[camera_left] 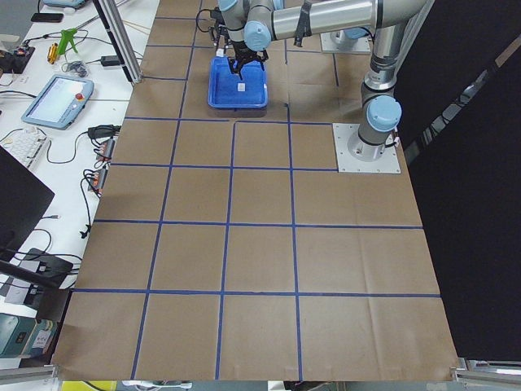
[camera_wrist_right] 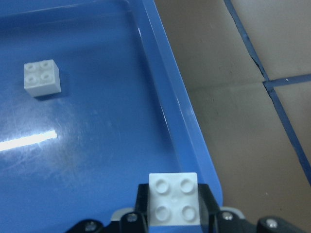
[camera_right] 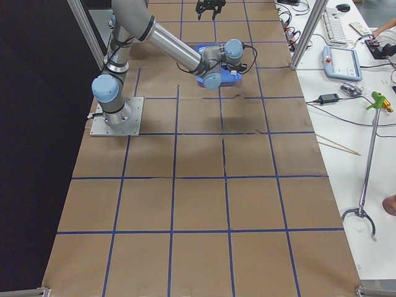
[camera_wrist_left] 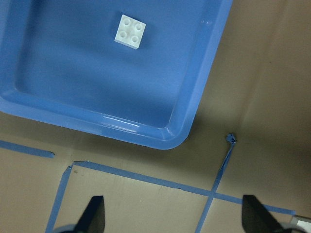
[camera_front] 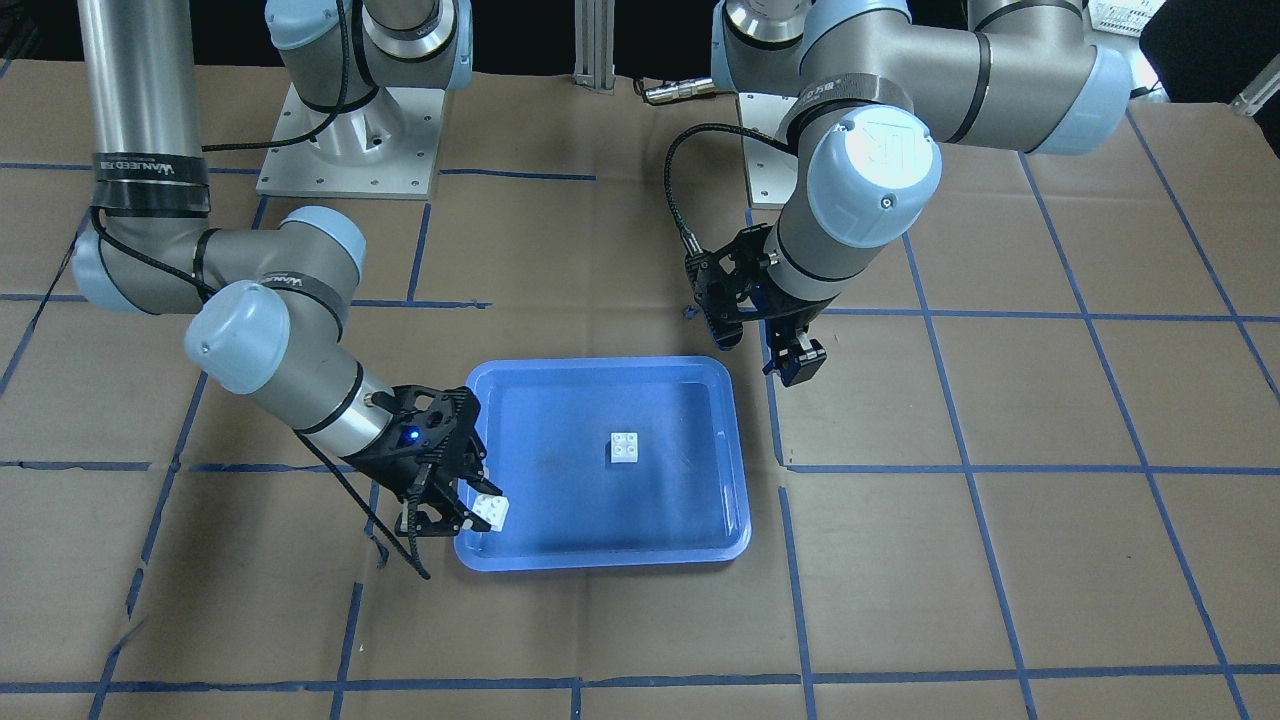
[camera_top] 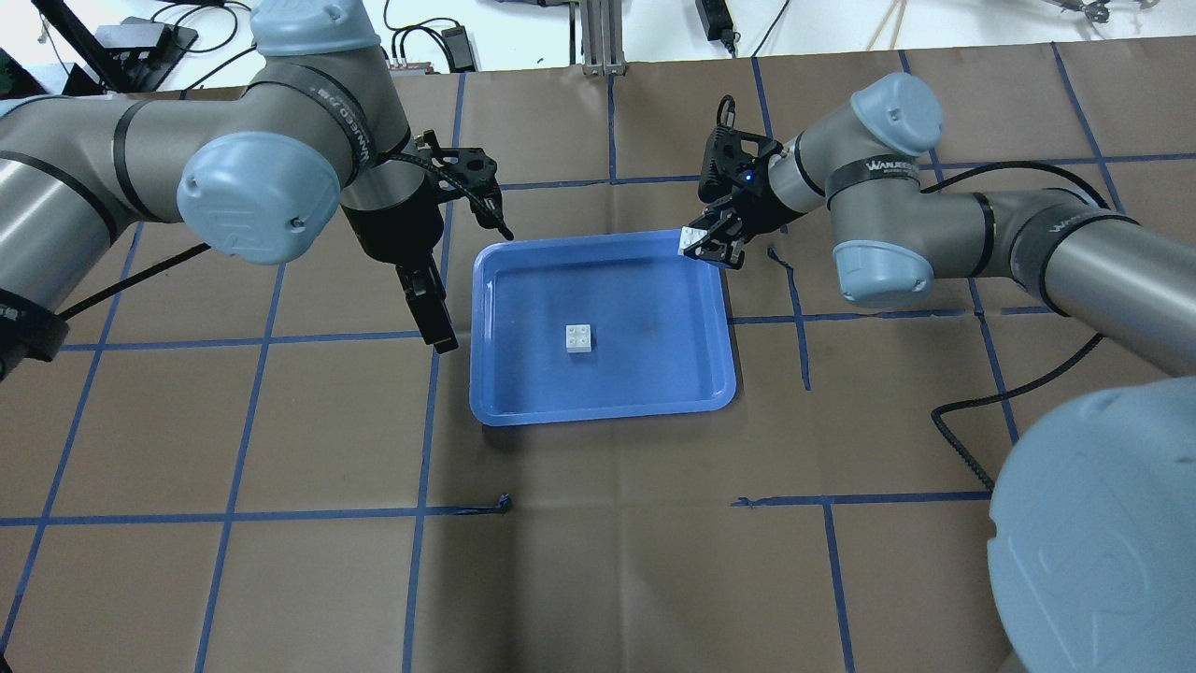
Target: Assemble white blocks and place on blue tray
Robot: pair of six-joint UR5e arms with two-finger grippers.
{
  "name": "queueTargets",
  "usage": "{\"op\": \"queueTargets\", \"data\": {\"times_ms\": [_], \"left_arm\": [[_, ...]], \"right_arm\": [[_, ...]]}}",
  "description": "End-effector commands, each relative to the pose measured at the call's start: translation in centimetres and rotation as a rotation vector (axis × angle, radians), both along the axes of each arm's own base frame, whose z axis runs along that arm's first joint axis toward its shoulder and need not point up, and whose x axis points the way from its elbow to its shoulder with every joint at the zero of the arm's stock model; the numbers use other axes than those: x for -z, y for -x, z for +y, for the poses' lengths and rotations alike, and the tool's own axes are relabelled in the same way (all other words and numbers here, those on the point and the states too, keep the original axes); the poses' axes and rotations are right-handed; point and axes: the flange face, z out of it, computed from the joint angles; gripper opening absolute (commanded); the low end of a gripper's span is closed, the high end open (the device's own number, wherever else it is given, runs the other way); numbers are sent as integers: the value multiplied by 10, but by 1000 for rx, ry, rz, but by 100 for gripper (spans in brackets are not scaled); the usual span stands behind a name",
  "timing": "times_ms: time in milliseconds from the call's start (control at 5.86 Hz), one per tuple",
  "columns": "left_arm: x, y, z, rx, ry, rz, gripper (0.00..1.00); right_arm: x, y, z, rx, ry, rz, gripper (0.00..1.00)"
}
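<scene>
The blue tray [camera_top: 598, 411] lies at the table's middle. One white block [camera_top: 579, 337] rests studs-up on its floor; it also shows in the front view [camera_front: 626, 447] and the left wrist view [camera_wrist_left: 130, 31]. My right gripper [camera_top: 705, 245] is shut on the second white block [camera_top: 692, 238], holding it studs-up just over the tray's far right corner. The right wrist view shows that block [camera_wrist_right: 173, 199] between the fingers, above the tray rim [camera_wrist_right: 180, 111]. My left gripper [camera_top: 439, 327] is open and empty, hanging beside the tray's left edge.
Brown paper with a blue tape grid [camera_top: 607, 505] covers the table. The arm bases [camera_front: 350, 140] stand at the robot's side. Benches with a teach pendant [camera_left: 57, 102] and cables run along the operators' side of the table.
</scene>
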Motion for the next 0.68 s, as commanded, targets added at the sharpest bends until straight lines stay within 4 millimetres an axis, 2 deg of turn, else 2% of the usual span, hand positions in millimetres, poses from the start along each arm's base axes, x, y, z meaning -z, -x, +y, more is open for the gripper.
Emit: {"op": "queueTargets", "data": {"times_ms": [0, 341, 512], "left_arm": [[2, 0, 1, 0, -4, 0, 99], [2, -1, 1, -1, -4, 0, 99], [4, -1, 2, -1, -6, -2, 99]], "right_arm": [[6, -25, 19, 11, 3, 4, 30], [19, -29, 40, 24, 22, -3, 30], [19, -40, 51, 39, 50, -16, 30]]}}
